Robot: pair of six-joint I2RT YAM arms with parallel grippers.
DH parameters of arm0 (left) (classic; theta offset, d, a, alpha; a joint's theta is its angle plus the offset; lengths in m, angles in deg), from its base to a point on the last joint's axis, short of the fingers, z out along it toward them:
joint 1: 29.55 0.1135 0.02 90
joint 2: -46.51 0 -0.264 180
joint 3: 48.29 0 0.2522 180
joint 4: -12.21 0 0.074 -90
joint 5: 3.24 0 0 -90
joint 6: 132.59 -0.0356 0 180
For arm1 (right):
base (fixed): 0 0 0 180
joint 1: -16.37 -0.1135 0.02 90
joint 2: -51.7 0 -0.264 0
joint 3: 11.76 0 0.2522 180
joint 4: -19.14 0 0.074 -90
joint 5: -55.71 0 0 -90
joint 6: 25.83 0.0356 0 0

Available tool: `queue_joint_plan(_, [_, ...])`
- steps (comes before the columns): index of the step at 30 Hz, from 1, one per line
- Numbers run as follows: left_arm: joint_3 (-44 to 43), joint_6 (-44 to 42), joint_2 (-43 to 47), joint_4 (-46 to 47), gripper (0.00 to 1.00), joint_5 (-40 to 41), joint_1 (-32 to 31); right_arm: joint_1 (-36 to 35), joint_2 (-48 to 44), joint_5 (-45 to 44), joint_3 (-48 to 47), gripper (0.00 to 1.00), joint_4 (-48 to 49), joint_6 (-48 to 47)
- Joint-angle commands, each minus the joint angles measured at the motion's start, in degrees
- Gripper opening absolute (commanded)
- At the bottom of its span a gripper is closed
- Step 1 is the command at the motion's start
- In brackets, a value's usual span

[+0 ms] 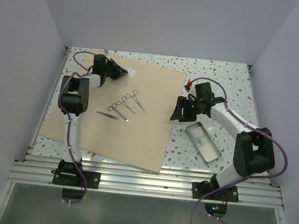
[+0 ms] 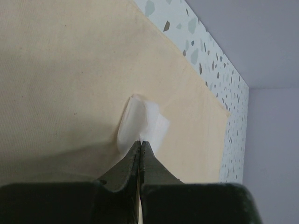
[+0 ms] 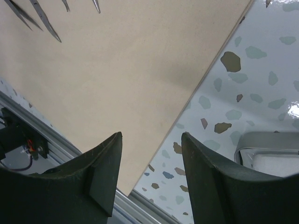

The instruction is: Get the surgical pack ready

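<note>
The surgical pack's tan wrap point(image 1: 137, 127) lies spread flat as a wide sheet on the speckled table. Several scissors and forceps point(image 1: 123, 107) rest on its middle. My left gripper point(image 1: 122, 72) is at the sheet's far edge. In the left wrist view its jaws point(image 2: 141, 143) are shut, pinching the near edge of a small curled white paper slip point(image 2: 140, 122) that lies on the wrap point(image 2: 70, 70). My right gripper point(image 1: 180, 112) hangs open over the sheet's right edge. In its wrist view the fingers point(image 3: 151, 135) straddle that edge of the wrap point(image 3: 117, 70) with nothing between them.
A shiny metal tray point(image 1: 202, 142) with something white inside sits on the table to the right of the sheet; its corner point(image 3: 266, 144) shows beside my right fingers. Instrument tips point(image 3: 42, 18) lie further in. An aluminium rail point(image 1: 142, 183) runs along the near edge, and walls close in the sides.
</note>
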Motion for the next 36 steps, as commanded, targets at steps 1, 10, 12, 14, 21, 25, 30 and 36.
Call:
queue_joint_plan(1, [-1.97, -1.49, -1.22, -0.14, 0.0, 0.31, 0.37, -0.28, 0.47, 1.09, -0.25, 0.57, 1.68, 0.22])
queue_joint_plan(10, [-2.24, -3.68, -0.78, -1.72, 0.0, 1.89, 0.37, -0.28, 1.0, 1.09, -0.42, 0.57, 1.86, 0.4])
queue_joint_plan(12, [-2.33, -4.12, -0.51, -1.81, 0.0, 2.42, 0.64, -0.28, 1.17, 1.09, -0.42, 0.57, 1.86, 0.57])
queue_joint_plan(14, [-2.67, -4.12, -0.51, -1.99, 0.0, 2.24, 0.9, -0.2, 1.09, 1.18, -0.42, 0.57, 2.12, 0.66])
queue_joint_plan(21, [-4.69, -5.0, -0.6, -3.21, 0.0, 2.59, 1.52, -0.19, 1.0, 1.18, 0.1, 0.57, 2.21, 0.84])
queue_joint_plan(25, [-5.49, -5.01, -0.95, -4.01, 0.07, 2.33, 1.6, -0.28, 0.91, 1.27, 0.19, 0.57, 2.3, 1.01])
queue_joint_plan(30, [-5.14, -5.09, -0.69, -4.45, 0.26, 1.72, 1.6, -0.28, 0.73, 1.44, 0.37, 0.57, 2.47, 1.01])
queue_joint_plan(36, [-2.42, -6.76, 2.29, -4.54, 0.47, 2.59, 1.6, -0.28, 0.73, 1.62, 0.89, 0.57, 3.0, 1.28])
